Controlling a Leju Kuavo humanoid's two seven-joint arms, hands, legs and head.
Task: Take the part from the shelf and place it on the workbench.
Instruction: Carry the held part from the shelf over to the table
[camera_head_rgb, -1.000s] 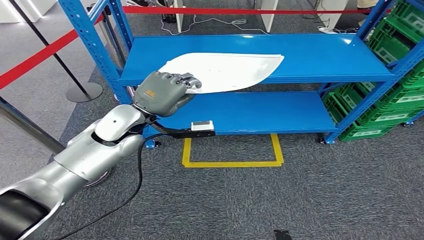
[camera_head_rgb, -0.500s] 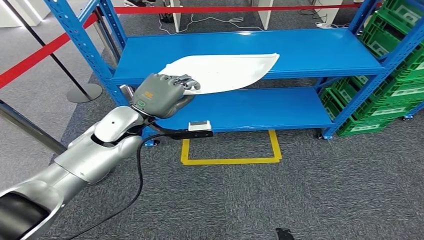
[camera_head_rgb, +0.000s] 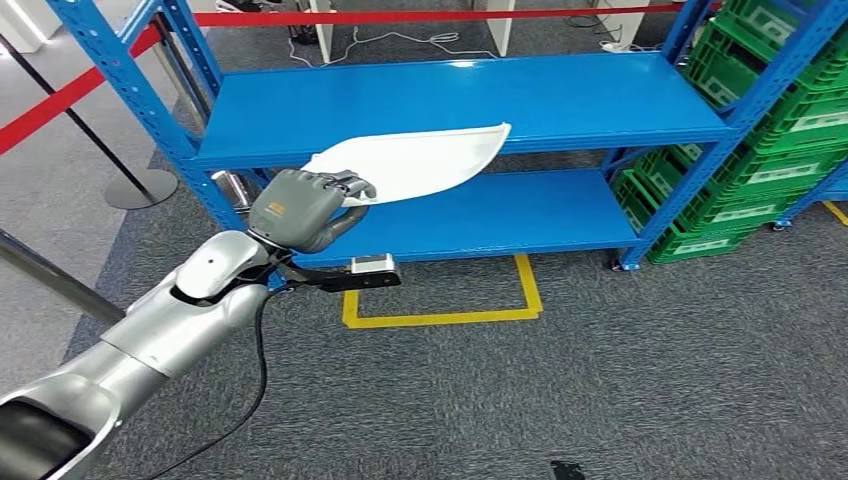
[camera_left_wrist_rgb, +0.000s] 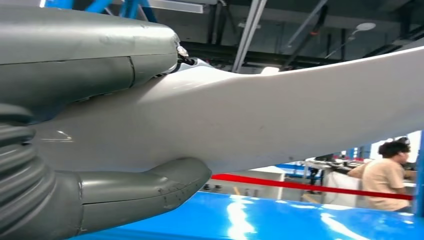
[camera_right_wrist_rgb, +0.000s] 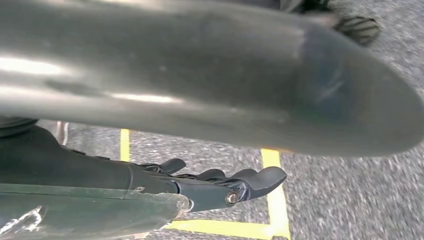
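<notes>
At the blue shelf's (camera_head_rgb: 300, 110) front edge, the left hand (camera_head_rgb: 300, 207) grips the white part (camera_head_rgb: 420, 160) by its near end, partly off the shelf, so I'd keep it level while drawing clear.

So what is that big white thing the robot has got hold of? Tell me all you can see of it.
The white part is a long, thin, curved panel, smooth like moulded plastic or painted sheet, rounded at one end and squarer at the other. The left robot hand grips its rounded end, thumb under and fingers over. It sticks out over the front edge of the blue shelf; whether it rests on the shelf cannot be told.
</notes>
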